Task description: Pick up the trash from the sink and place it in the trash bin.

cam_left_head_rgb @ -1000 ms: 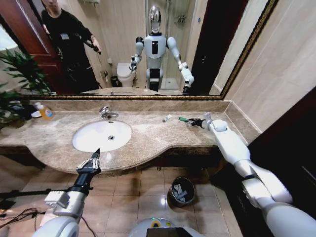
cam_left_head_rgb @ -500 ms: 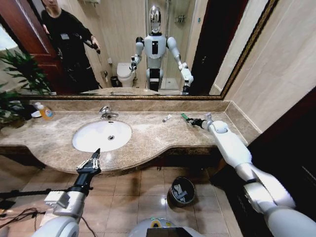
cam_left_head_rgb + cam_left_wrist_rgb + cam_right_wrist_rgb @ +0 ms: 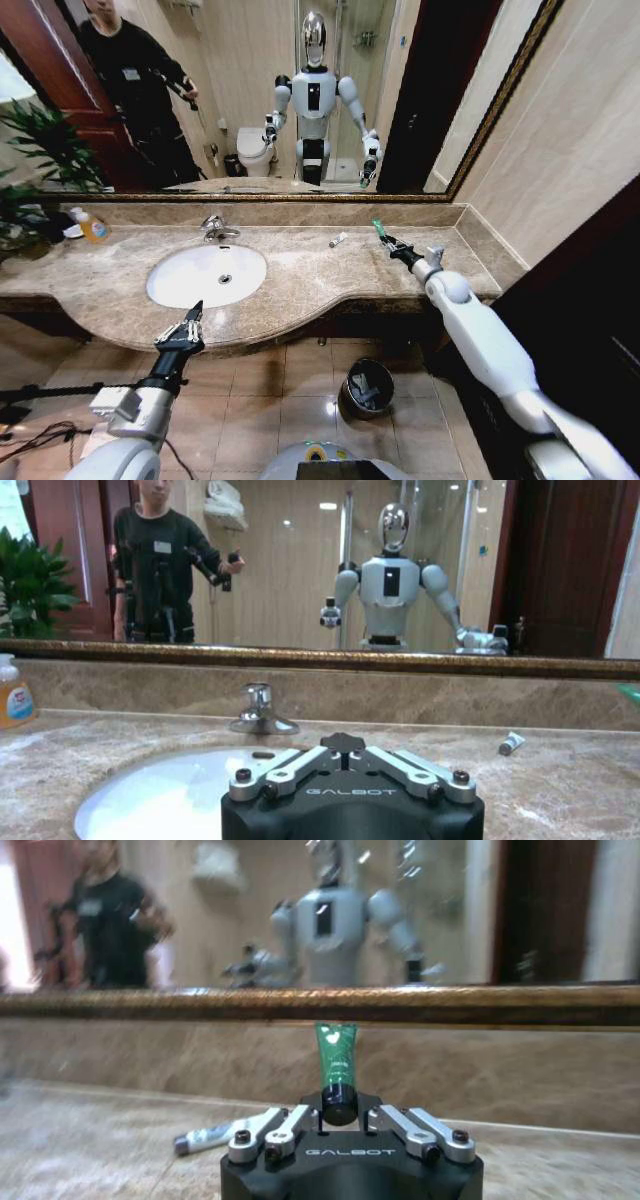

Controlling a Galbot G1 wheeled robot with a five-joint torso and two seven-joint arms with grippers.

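Observation:
My right gripper [image 3: 388, 243] is shut on a small green tube [image 3: 378, 229] and holds it just above the right end of the countertop [image 3: 300, 290]. In the right wrist view the green tube [image 3: 335, 1054] sticks up from between the fingers of that gripper [image 3: 338, 1114]. A white tube [image 3: 338, 240] lies on the marble to the left of it, also visible as the white tube [image 3: 205, 1140] and the white tube [image 3: 511, 742]. The white oval sink [image 3: 180, 290] looks bare. The dark trash bin [image 3: 350, 400] stands on the floor below the counter. My left gripper [image 3: 185, 328] hangs shut and empty in front of the counter edge.
A chrome faucet [image 3: 214, 229] stands behind the basin, and an orange soap bottle [image 3: 93, 228] sits at the far left by a plant [image 3: 40, 150]. A wide mirror [image 3: 250, 100] backs the counter. Black cables lie on the tiled floor at the left.
My right arm has pulled back and risen, lifting the green tube off the marble so it tilts upward. The left arm and the white tube have not moved.

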